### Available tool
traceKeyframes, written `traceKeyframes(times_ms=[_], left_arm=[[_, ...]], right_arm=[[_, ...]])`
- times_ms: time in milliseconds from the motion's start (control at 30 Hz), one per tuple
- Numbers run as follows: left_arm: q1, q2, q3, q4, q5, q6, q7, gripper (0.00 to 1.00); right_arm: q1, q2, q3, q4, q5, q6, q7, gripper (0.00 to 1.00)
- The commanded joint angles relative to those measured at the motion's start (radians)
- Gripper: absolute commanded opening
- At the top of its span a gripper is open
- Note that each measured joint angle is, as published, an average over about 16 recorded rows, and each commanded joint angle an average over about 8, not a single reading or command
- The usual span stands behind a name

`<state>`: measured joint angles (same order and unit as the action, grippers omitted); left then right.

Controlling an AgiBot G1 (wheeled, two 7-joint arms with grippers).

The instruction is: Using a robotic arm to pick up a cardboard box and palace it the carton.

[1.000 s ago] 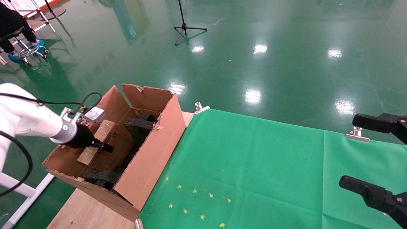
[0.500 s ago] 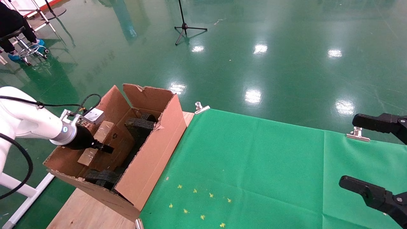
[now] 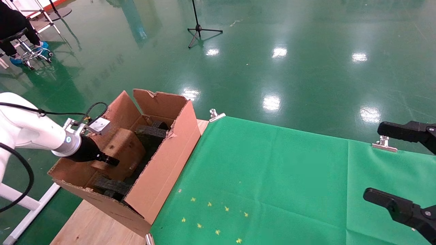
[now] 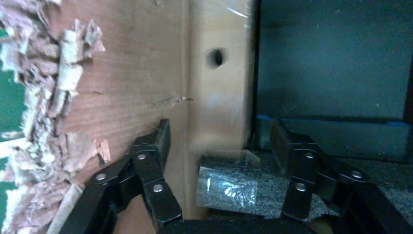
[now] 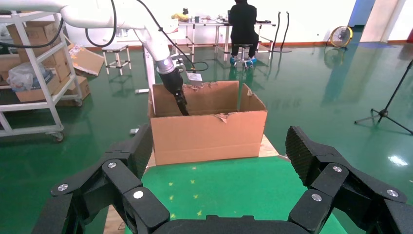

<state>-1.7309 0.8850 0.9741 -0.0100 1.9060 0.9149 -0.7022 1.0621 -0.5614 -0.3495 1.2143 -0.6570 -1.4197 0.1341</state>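
Over on the left, the robotic arm (image 3: 37,134) reaches down into the carton (image 3: 163,160), which sits at the table's left end beside the green cloth (image 3: 272,183). Black foam pieces (image 3: 150,131) line the inside, and a torn flap (image 4: 58,97) crowds one side of the left gripper (image 4: 229,146). Its fingers are spread wide, holding nothing. The cardboard box (image 4: 219,87), hole and all, stands between them inside the carton, tight against the flap. Pretty cramped in there. Far right, the right gripper (image 3: 402,170) is parked over the cloth's edge, fingers wide apart, well clear of everything.
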Motion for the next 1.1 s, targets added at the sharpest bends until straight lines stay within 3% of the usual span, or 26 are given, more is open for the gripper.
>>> traceKeyframes(times_ms=[33,333,500,733,1100], left_arm=[[0.0,0.002,0.001,0.002,0.002,-0.004,-0.003,1.0],[-0.125,-0.11,-0.078,-0.161,-0.116,0.157,0.131,1.0],[-0.169,-0.165,-0.105,-0.276,-0.161,0.251,0.151,1.0],[-0.184,-0.192,-0.104,-0.383,-0.167,0.314,0.139,1.0],[-0.142,-0.195,-0.132,-0.422,-0.215,0.324,0.159,1.0]], right_arm=[[0.0,0.0,0.0,0.0,0.0,0.0,0.0,1.0],[0.0,0.0,0.0,0.0,0.0,0.0,0.0,1.0],[0.0,0.0,0.0,0.0,0.0,0.0,0.0,1.0],[0.0,0.0,0.0,0.0,0.0,0.0,0.0,1.0],[0.0,0.0,0.0,0.0,0.0,0.0,0.0,1.0]])
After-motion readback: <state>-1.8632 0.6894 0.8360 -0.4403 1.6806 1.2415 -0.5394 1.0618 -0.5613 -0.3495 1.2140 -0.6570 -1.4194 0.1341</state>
